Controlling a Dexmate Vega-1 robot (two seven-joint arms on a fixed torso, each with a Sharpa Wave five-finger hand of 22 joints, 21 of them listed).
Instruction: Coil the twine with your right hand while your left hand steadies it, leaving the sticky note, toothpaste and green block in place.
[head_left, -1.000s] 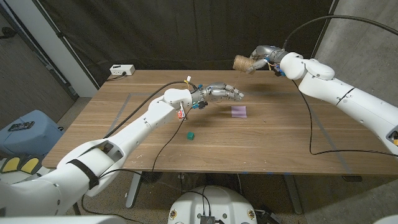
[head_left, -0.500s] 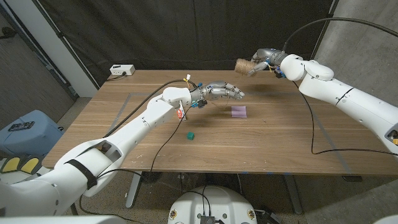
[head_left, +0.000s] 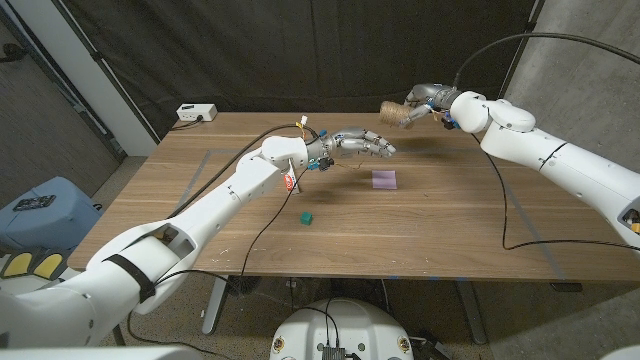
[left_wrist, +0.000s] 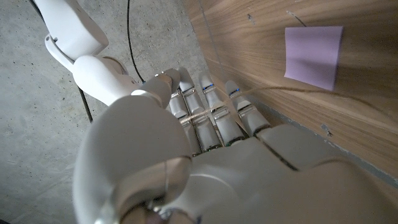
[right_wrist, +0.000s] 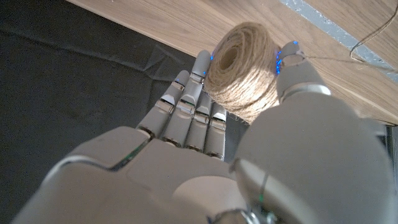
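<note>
Comparing head views: my right hand (head_left: 418, 100) has tilted the twine ball (head_left: 392, 110) over and carried it a little lower and toward 3 o'clock; it hangs above the table's (head_left: 200, 190) far edge, at about 1 o'clock from the purple sticky note (head_left: 385, 179). The ball's long axis now runs roughly 10-to-4, free end toward 10. My left hand (head_left: 362, 147) has lifted slightly, fingers straight and together, holding the loose twine strand. Green block (head_left: 307, 216) and sticky note unmoved. I judge that coiling has barely begun.

Left wrist view: my left hand's fingers (left_wrist: 211, 115) lie extended side by side, a twine strand running across them; sticky note (left_wrist: 313, 55) beyond.

Right wrist view: thumb and fingers (right_wrist: 193, 102) clasp the twine ball (right_wrist: 244, 70), hollow core facing the camera; a loose strand (right_wrist: 348, 57) trails away.
</note>
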